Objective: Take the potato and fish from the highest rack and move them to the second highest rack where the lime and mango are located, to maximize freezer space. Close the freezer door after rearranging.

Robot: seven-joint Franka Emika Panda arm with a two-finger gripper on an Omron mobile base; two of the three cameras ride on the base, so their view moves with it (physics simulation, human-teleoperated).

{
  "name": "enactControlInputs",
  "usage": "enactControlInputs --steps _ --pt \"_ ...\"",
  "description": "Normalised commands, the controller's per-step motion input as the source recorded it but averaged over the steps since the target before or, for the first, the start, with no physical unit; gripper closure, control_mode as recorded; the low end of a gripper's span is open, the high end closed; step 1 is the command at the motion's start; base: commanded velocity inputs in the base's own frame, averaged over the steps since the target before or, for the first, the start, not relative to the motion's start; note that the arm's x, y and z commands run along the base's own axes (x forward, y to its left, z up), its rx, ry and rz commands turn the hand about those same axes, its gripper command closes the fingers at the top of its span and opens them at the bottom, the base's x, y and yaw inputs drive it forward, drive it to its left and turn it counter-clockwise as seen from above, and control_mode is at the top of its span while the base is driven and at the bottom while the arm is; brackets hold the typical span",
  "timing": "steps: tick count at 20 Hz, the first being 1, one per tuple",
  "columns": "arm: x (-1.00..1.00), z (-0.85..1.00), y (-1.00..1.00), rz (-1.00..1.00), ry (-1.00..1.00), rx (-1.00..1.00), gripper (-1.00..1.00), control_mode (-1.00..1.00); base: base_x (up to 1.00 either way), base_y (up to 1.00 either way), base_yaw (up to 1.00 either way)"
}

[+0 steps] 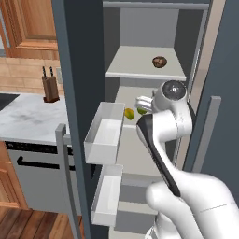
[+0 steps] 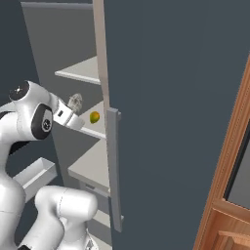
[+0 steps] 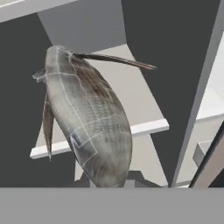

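The freezer [image 1: 84, 56] stands open. A dark-brown potato [image 1: 159, 61] lies on the highest rack [image 1: 133, 65]. On the second highest rack [image 1: 125, 95] sit the yellow-orange mango [image 1: 129, 113] and, beside it, the green lime [image 1: 141, 111], partly behind my hand. My gripper [image 2: 73, 107] is shut on the silvery-grey fish [image 2: 74, 101], held at the front of the second rack near the mango [image 2: 94, 117]. The fish [image 3: 87, 118] hangs close before the hand camera, above a grey shelf [image 3: 144, 127]. The freezer door [image 1: 74, 116] is swung open at left.
White door bins [image 1: 105, 133] jut toward the shelves on the left. A second dark door with a grey bar handle [image 2: 113, 166] stands close on the right. A marble counter [image 1: 28, 116] with a knife block [image 1: 50, 86] lies beyond the open door.
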Motion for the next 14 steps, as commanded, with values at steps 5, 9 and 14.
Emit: enactControlInputs --steps 5,9,14 --pt "0.43 -0.23 -0.01 0.0 0.01 0.0 1.0 -1.0 0.0 0.0 0.0" --pt "0.5 -0.26 -0.09 0.03 0.0 0.0 1.0 -1.0 0.0 0.0 0.0" --pt "0.54 -0.21 -0.09 0.05 0.06 -0.03 1.0 -1.0 0.0 0.0 0.0"
